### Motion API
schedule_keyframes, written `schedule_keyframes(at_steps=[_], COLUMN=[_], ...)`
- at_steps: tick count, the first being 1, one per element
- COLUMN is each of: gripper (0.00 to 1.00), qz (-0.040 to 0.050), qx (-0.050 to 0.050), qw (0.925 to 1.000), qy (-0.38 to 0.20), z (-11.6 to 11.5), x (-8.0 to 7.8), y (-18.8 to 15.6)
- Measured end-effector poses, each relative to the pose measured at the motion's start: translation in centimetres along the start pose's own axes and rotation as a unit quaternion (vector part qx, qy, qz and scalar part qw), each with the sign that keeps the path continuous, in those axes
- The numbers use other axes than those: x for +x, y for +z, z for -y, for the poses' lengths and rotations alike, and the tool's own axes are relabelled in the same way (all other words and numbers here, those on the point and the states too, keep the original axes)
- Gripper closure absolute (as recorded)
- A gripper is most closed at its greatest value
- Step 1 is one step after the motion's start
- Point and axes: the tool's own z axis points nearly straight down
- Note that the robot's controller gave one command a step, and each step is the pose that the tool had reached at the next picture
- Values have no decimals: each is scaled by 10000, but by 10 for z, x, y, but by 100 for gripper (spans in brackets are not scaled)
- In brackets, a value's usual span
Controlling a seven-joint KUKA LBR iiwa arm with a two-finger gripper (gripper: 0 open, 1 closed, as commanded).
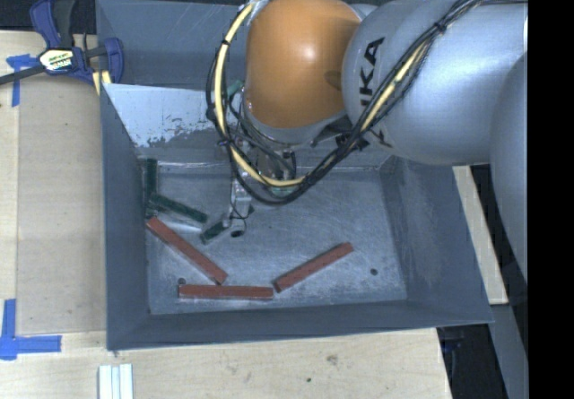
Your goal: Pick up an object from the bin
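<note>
In the camera view, the robot's fingers (238, 213) hang low in the grey metal bin (126, 245), left of its middle. They are right by a short dark green stick (215, 229). I cannot tell if they are open or shut. Long red-brown flat sticks (186, 250) lie just below. This looks like the grabbing step. Next, I think, comes a firm pinch and a lift.

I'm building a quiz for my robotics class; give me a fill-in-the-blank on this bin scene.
The bin holds ___ red-brown bars. Nearest the pincer lies a small piece, dark ___ in colour. The arm reaches in from the view's ___ side.
Missing: three; green; right.
</note>
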Motion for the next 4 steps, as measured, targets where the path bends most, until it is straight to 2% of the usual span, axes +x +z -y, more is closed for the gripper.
schedule_keyframes(at_steps=[1,2,3,4], gripper=[0,0,0,0], qz=[41,93,7,44], qx=[-6,-27,8,-17], qw=[10000,9946,9970,9798], qy=[13,1036,768,2001], z=[1,-37,-61,-61], x=[-2,-25,-15,-29], y=[-5,37,65,75])
